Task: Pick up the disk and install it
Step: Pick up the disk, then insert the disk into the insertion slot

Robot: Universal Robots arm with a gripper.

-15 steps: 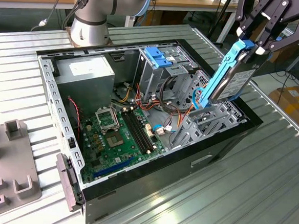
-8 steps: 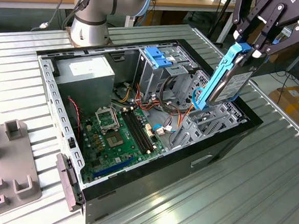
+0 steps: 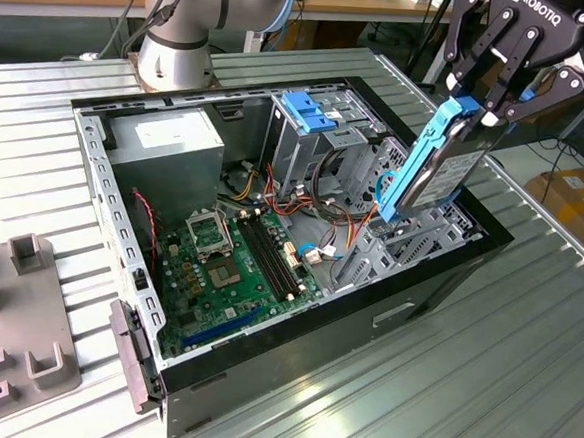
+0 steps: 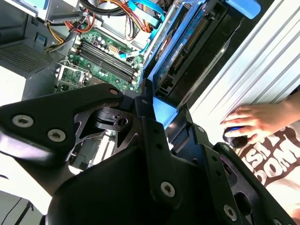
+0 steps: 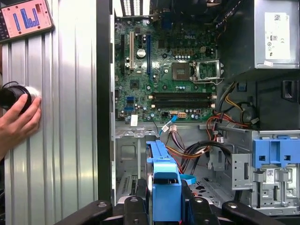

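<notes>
In the exterior view my gripper (image 3: 483, 112) is shut on the top end of the disk (image 3: 437, 174), a dark drive with blue side rails. The disk hangs on edge, steeply tilted. Its lower end is at the empty metal bay (image 3: 411, 237) in the open computer case (image 3: 263, 349), on the exterior view's right. I cannot tell whether it touches the bay. In the first wrist view the disk's blue rail (image 5: 164, 180) stands between the black fingers (image 5: 136, 206). The second wrist view shows the disk (image 4: 185, 44) beyond the gripper's black linkage (image 4: 117, 123).
Inside the case lie a green motherboard (image 3: 234, 265), a grey power-supply box (image 3: 167, 140), a blue-topped drive cage (image 3: 315, 110) and loose coloured cables (image 3: 328, 207). A person's hand (image 5: 18, 117) rests on the ribbed metal table (image 3: 460, 391) beside the case. A grey fixture (image 3: 15, 310) stands on the exterior view's left.
</notes>
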